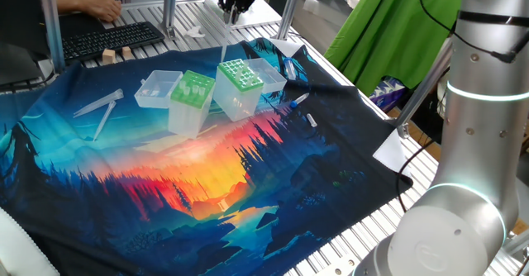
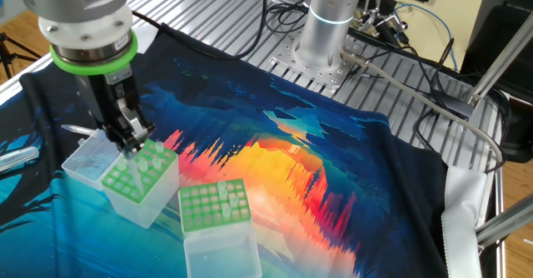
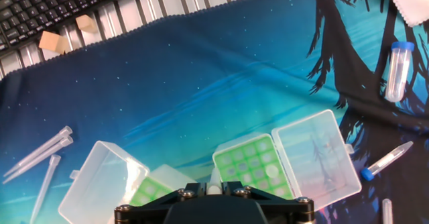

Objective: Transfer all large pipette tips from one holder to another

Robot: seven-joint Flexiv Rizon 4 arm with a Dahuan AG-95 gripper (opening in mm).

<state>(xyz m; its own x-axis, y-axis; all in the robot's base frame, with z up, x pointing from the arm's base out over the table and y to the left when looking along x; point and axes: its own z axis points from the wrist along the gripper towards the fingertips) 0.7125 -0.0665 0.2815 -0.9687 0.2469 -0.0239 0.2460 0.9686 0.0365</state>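
My gripper point(image 1: 232, 13) is raised over the two boxes and shut on a large pipette tip point(image 1: 226, 36), a clear cone hanging straight down. In the hand view the tip's wide end point(image 3: 213, 186) sits between the black fingers of the gripper point(image 3: 213, 190). The holder with the plain light-green top point(image 1: 192, 90) carries several upright tips point(image 2: 143, 163). The dotted darker green holder point(image 1: 241, 73) stands right beside it. The tip's point hangs near where the two boxes meet, level with the dotted holder's left edge point(image 3: 222, 163). From the other side the gripper point(image 2: 133, 147) appears just above the dotted holder.
Each box has its clear lid point(image 3: 312, 157) point(image 3: 100, 184) folded outward. Loose tips point(image 3: 37, 153) lie on the printed cloth at the left. Capped tubes point(image 3: 397, 70) point(image 3: 387, 160) lie at the right. Wooden blocks point(image 3: 50, 41), a keyboard point(image 1: 111, 38) and a person's hand point(image 1: 99, 7) are beyond.
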